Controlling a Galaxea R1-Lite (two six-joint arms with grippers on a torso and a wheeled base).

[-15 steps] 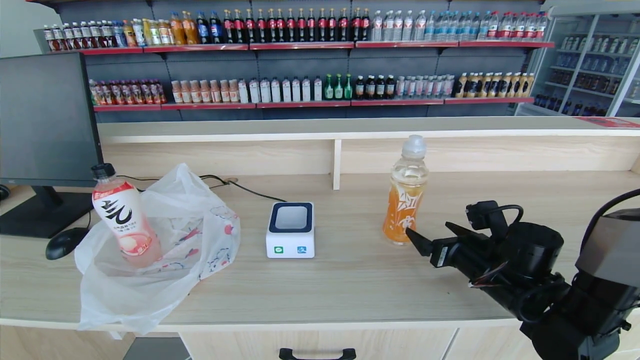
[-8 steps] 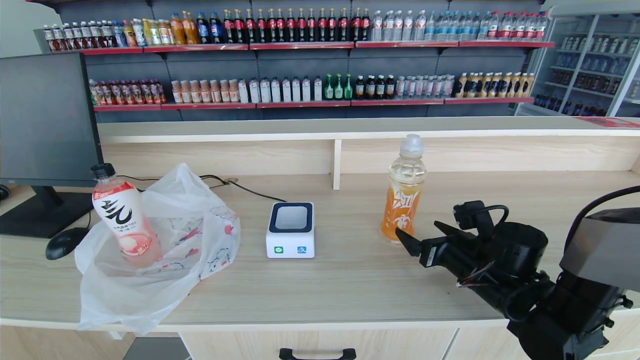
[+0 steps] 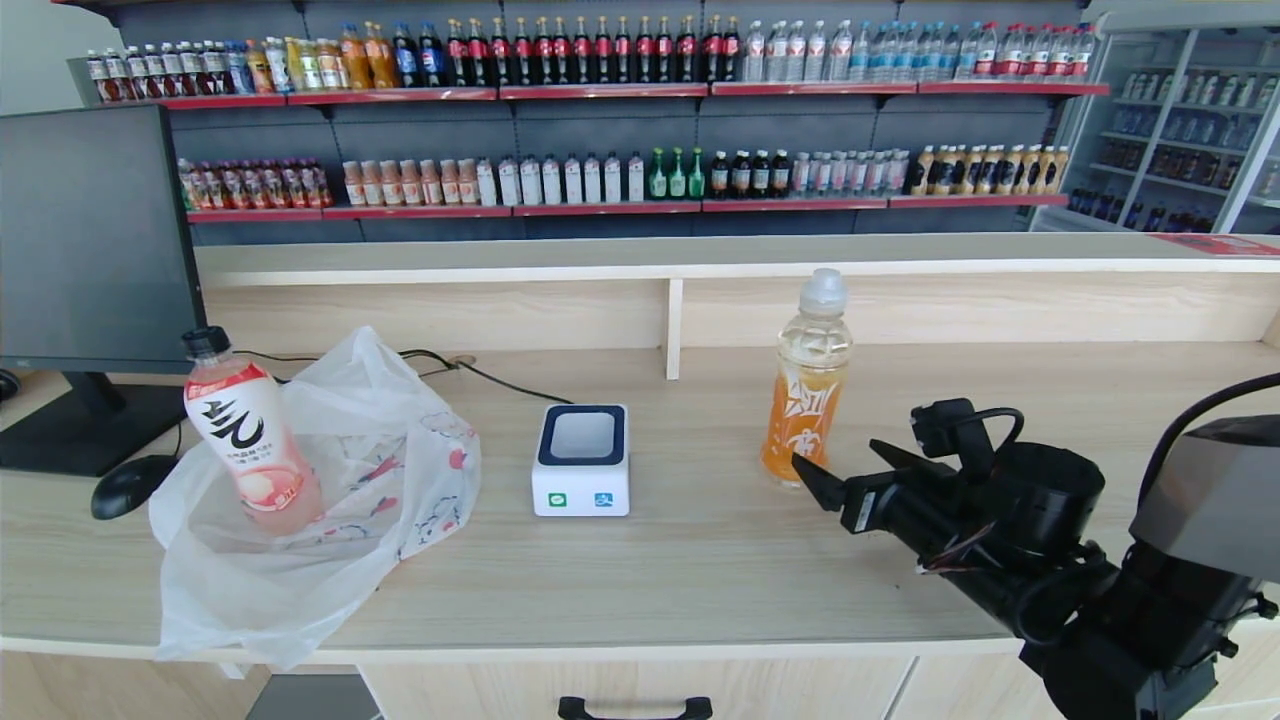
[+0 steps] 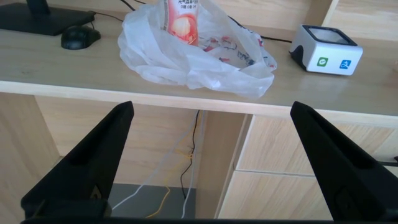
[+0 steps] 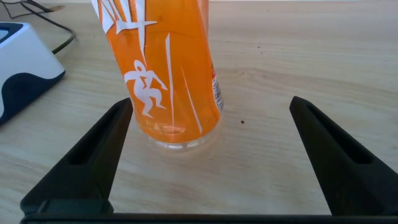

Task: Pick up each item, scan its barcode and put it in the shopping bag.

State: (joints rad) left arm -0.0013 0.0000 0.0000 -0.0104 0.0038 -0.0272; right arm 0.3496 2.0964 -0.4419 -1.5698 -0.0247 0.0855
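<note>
orange bottle (image 3: 808, 390) upright, right of scanner (image 3: 582, 460) — pink bottle (image 3: 245, 430) tilted in shopping bag (image 3: 400, 470)

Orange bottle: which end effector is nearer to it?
Right. The right end effector sits just before the orange bottle; the left end effector hangs in front of the counter, by the shopping bag.

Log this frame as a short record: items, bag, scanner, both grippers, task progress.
orange drink bottle with white cap: upright on the wooden counter, not bagged
pink-labelled bottle with black cap: standing in the white plastic shopping bag
white box scanner: on the counter between bag and orange bottle
right gripper: open, low by the orange bottle's base, not gripping it
left gripper: open, in front of the counter edge, facing the bag
progress: one item bagged, one left
</note>
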